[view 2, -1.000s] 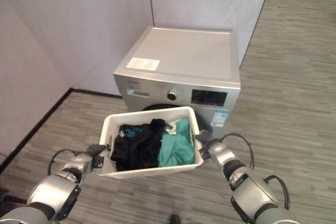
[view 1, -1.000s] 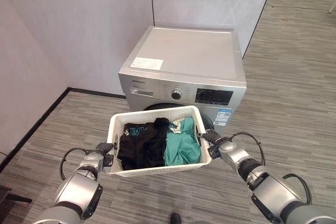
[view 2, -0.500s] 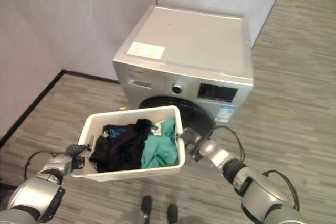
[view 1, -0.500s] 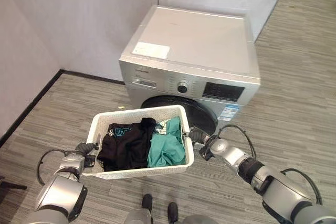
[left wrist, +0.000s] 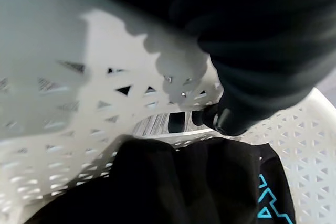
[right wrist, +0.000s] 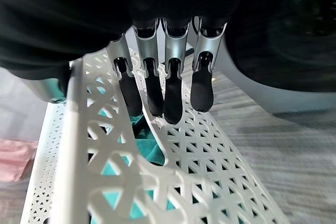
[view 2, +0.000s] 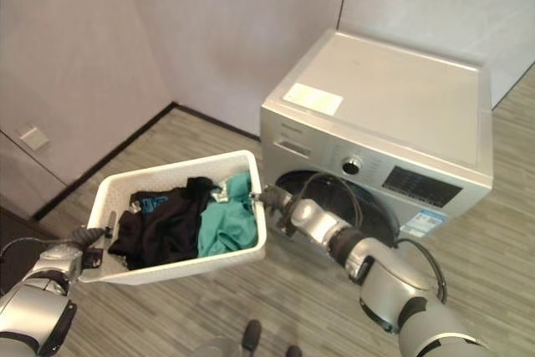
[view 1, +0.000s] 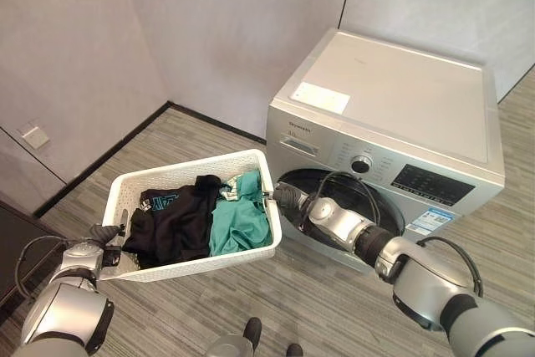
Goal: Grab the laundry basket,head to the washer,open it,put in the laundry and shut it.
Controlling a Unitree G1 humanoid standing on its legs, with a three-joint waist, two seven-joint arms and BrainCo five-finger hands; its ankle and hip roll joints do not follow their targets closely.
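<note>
A white lattice laundry basket (view 1: 209, 258) hangs above the floor, left of the washer's front. In it lie black clothes (view 1: 171, 221) and a teal garment (view 1: 239, 225). My left hand (view 1: 107, 233) holds the basket's left end, its dark cover against the lattice wall (left wrist: 79, 77). My right hand (view 1: 286, 198) grips the right end, with its fingers (right wrist: 169, 95) outside the end wall at the handle slot. The silver washer (view 1: 393, 106) stands to the right, its dark round door (view 1: 334, 194) shut behind my right arm.
Grey walls meet in a corner behind the basket, with a black skirting along the floor. A white wall plate (view 1: 33, 135) sits low on the left wall. A dark piece of furniture (view 1: 12, 244) stands at the lower left. Grey plank floor (view 1: 334, 298) lies open below the washer.
The camera has swung left, so the washer now shows at the right. The basket, still held at both ends, has moved from before the door to the washer's left.
</note>
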